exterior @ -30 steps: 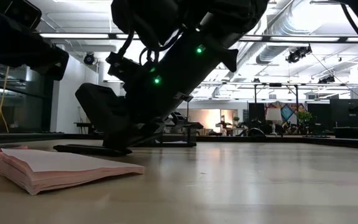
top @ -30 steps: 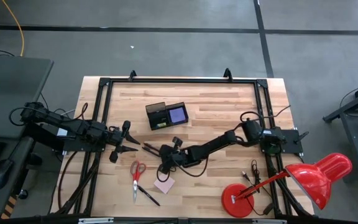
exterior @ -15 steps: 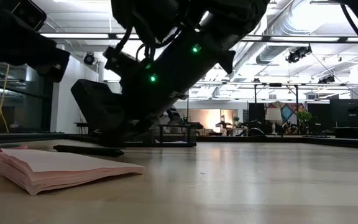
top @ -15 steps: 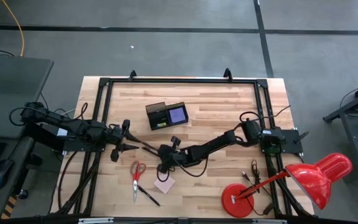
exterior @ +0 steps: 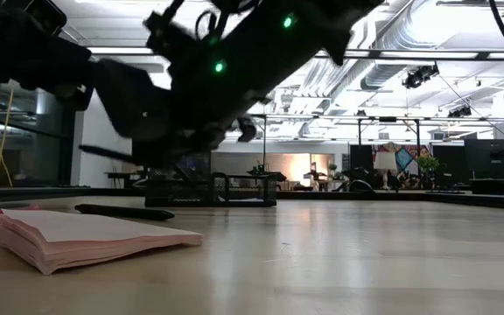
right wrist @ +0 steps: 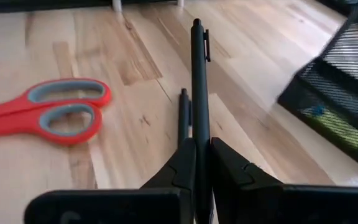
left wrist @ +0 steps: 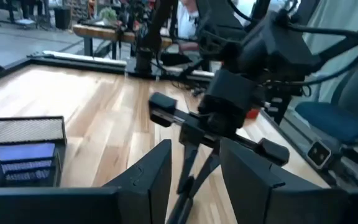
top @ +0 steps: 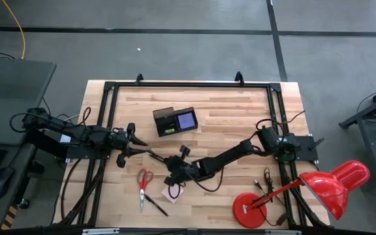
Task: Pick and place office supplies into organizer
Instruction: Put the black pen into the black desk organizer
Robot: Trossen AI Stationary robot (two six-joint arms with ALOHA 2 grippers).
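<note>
Now, over at centre-left in the high view, the left gripper (top: 138, 146) hangs with fingers spread, grasping nothing. Just right of it, the right gripper (right wrist: 202, 163) is clenched on a thin black pen (right wrist: 197, 93), lifted off the bench (top: 227, 114). Risk, as I judge it: both grippers sit near each other and could collide, or the slim pen could pivot and slip. Further right and up, the organizer (top: 175, 121) waits.
</note>
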